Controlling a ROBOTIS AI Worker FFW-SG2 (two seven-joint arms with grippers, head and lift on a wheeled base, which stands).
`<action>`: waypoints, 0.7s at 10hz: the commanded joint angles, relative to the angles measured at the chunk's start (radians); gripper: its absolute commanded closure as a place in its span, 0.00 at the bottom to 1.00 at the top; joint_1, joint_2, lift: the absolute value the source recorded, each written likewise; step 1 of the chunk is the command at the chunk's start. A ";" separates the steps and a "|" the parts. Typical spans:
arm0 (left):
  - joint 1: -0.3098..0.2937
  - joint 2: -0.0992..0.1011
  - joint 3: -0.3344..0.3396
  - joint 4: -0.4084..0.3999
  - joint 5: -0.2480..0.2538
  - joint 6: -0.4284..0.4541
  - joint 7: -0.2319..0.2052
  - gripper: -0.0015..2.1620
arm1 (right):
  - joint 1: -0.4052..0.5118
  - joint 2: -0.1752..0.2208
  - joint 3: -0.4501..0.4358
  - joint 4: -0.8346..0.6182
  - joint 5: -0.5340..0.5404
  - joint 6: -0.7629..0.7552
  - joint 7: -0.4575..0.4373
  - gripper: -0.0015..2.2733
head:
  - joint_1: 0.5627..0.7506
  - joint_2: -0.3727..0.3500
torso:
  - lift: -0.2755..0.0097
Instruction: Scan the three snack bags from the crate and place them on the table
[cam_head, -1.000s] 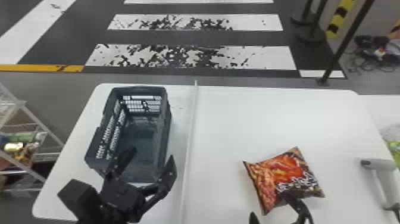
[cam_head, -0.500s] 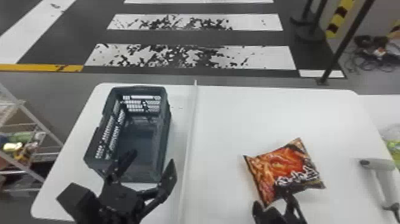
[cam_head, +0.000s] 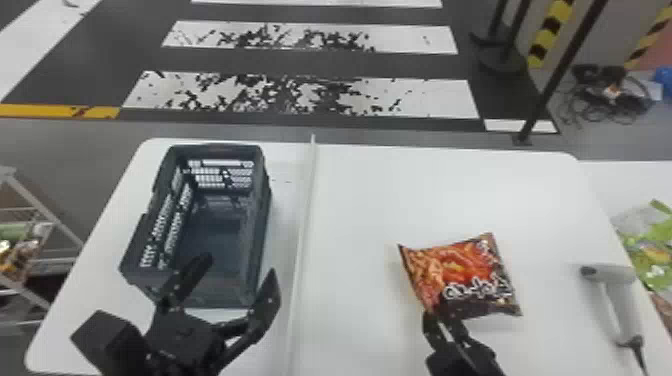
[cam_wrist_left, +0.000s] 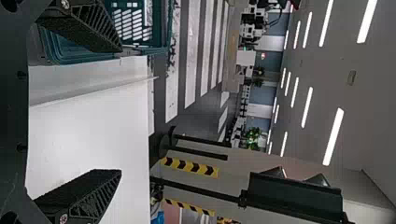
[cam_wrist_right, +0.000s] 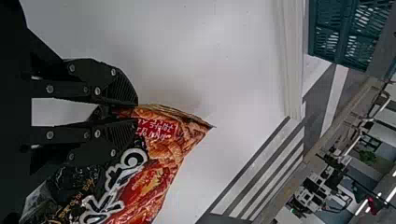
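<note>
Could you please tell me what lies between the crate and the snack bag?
In the head view, a raised pale strip on the table lies between the crate and the snack bag.

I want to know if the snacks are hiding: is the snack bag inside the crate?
No, the snack bag is outside the crate, by the right gripper.

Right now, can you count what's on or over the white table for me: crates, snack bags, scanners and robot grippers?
Crates: 1
Snack bags: 1, the red and black snack bag
Scanners: 1, the grey scanner
Robot grippers: 2, the left gripper and the right gripper
Total: 5
</note>
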 joint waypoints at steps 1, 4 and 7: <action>-0.003 0.000 0.000 0.004 0.000 0.001 0.000 0.03 | 0.036 -0.009 -0.061 -0.063 -0.073 -0.062 0.012 0.94 | 0.70 0.53 | 0.84; -0.009 0.000 -0.002 0.007 0.000 -0.002 -0.003 0.03 | 0.099 -0.009 -0.220 -0.233 -0.315 -0.037 0.160 0.95 | 0.70 0.47 | 0.84; -0.015 0.001 -0.014 0.013 -0.003 -0.002 -0.003 0.03 | 0.145 0.081 -0.512 -0.494 -0.770 0.273 0.384 0.95 | 0.70 0.37 | 0.84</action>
